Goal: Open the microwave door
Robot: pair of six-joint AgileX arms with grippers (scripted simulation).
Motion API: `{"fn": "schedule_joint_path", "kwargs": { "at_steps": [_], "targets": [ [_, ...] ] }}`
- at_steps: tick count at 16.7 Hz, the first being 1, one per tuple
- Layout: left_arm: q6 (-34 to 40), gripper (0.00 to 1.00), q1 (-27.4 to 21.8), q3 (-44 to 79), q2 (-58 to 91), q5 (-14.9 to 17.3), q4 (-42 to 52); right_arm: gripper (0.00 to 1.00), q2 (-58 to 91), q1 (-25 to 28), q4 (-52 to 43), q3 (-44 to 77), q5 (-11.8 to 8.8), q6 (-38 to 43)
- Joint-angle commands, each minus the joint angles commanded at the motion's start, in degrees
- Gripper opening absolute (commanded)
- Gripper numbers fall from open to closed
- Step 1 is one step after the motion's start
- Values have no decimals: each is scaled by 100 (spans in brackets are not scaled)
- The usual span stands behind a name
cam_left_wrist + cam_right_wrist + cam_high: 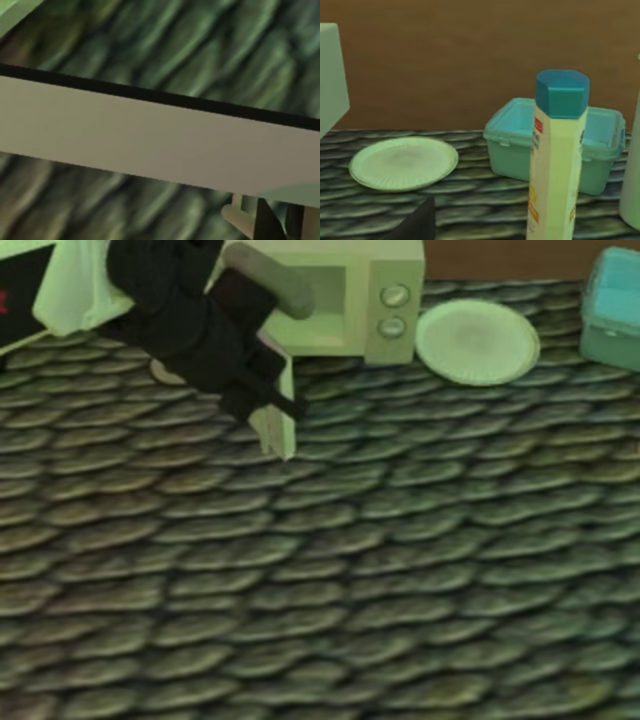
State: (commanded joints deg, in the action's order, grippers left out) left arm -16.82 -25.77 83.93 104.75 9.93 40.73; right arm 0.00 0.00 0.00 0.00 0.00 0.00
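The white microwave [385, 280] stands at the table's back, its two round knobs [394, 310] on the front panel. Its cavity [320, 305] shows open. The microwave door [283, 435] is swung out toward the table's front, seen edge-on from above. My left gripper [275, 405] is at the handle on the door's outer face, both dark fingers on that side. In the left wrist view the door [150, 135] crosses as a pale band, with a dark finger [267, 222] beside a pale handle bar [240, 220]. My right arm is outside the top view.
A round white plate [477, 340] lies right of the microwave, and a light blue box [615, 310] sits at the far right. The right wrist view shows the plate [404, 162], the box [555, 145], a blue-capped bottle [557, 165] and one dark finger [420, 222].
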Motion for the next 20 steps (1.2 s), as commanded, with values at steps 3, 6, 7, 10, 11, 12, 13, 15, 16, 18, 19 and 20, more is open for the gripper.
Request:
{"fn": "schedule_joint_path", "kwargs": {
  "at_steps": [3, 6, 7, 10, 11, 12, 13, 15, 16, 18, 19, 20],
  "targets": [
    [-196, 0, 76, -32, -39, 90, 38, 100, 0, 0, 0, 0, 0, 0],
    [-659, 0, 256, -117, -139, 308, 123, 100, 0, 0, 0, 0, 0, 0],
    [-813, 0, 318, -148, -176, 385, 150, 100, 0, 0, 0, 0, 0, 0],
    [-1079, 0, 428, -213, -240, 521, 204, 100, 0, 0, 0, 0, 0, 0],
    [-1080, 0, 428, -213, -240, 521, 204, 100, 0, 0, 0, 0, 0, 0],
    [-1080, 0, 428, -213, -240, 521, 204, 100, 0, 0, 0, 0, 0, 0],
    [-1080, 0, 428, -213, -240, 521, 204, 100, 0, 0, 0, 0, 0, 0],
    [-1080, 0, 428, -213, -240, 521, 204, 100, 0, 0, 0, 0, 0, 0],
    [-1080, 0, 428, -213, -240, 521, 204, 100, 0, 0, 0, 0, 0, 0],
    [-1080, 0, 428, -213, -240, 521, 204, 100, 0, 0, 0, 0, 0, 0],
    [-1080, 0, 428, -213, -240, 521, 204, 100, 0, 0, 0, 0, 0, 0],
    [-1080, 0, 428, -213, -240, 521, 204, 100, 0, 0, 0, 0, 0, 0]
  ]
}}
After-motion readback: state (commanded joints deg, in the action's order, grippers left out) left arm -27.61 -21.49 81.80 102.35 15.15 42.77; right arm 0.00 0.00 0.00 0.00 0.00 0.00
